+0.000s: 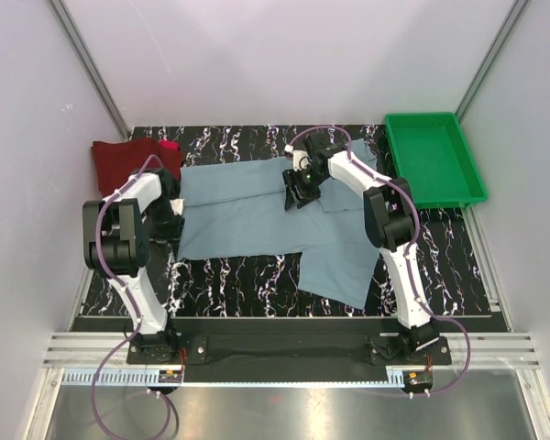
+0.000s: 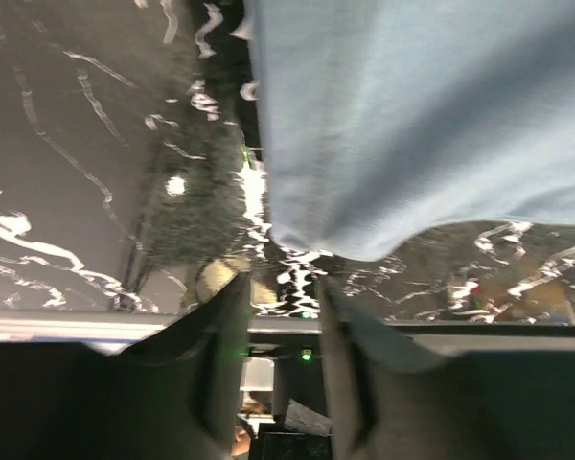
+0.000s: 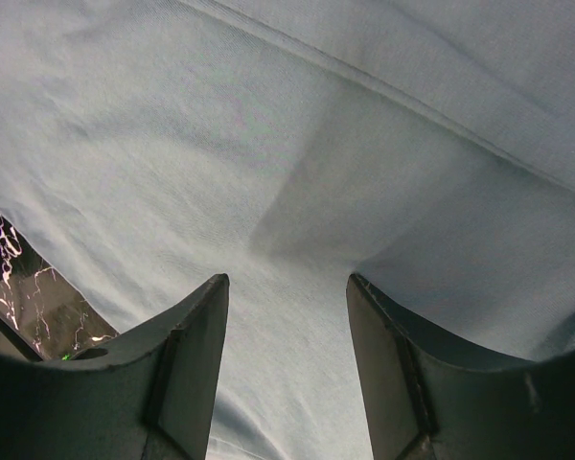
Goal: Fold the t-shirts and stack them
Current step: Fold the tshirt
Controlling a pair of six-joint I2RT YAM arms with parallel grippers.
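Note:
A large grey-blue t-shirt (image 1: 257, 215) lies spread on the black marbled table (image 1: 229, 270), one part hanging toward the front right. A dark maroon t-shirt (image 1: 124, 160) lies folded at the back left, with a bit of bright red t-shirt (image 1: 168, 145) at its far edge. My left gripper (image 1: 171, 220) sits at the grey-blue shirt's left edge. In the left wrist view its jaws (image 2: 283, 283) stand apart with nothing between them, just short of the shirt's hem (image 2: 345, 244). My right gripper (image 1: 298, 194) hovers open over the shirt's upper middle, with cloth (image 3: 268, 144) filling that wrist view (image 3: 287, 280).
A green plastic tray (image 1: 472, 179) stands at the back right corner, beside the right arm's elbow. White walls close in on both sides. The metal frame rail (image 1: 284, 353) runs along the near edge by the arm bases.

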